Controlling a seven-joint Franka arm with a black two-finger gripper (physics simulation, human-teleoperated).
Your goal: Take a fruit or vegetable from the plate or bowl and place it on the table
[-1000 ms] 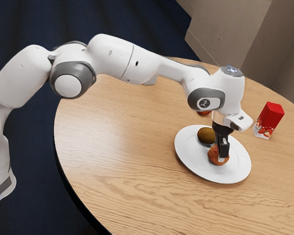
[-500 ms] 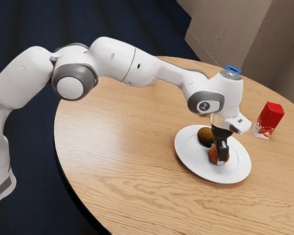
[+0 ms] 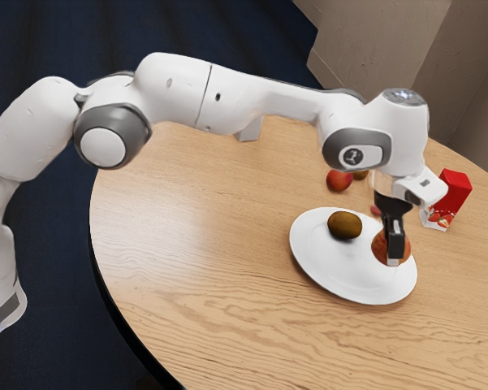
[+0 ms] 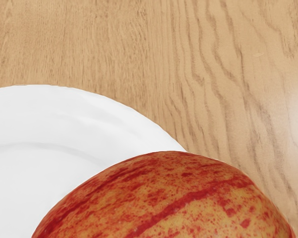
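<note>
Got a streaky red apple clamped in the gripper, hovering over the white plate near its rim, apart from that brownish oval thing

Upright red-and-white carton; red fruit beside brownish fruit; dark blue floor; beige wall.

Dining area: plate on table

The black two-finger gripper covers part of the red-streaked round apple beneath the hand; the wrist view crops both apple and round white plate. Beyond the hand, a red-and-white carton is partly hidden, a small pinkish thing mostly.
</note>
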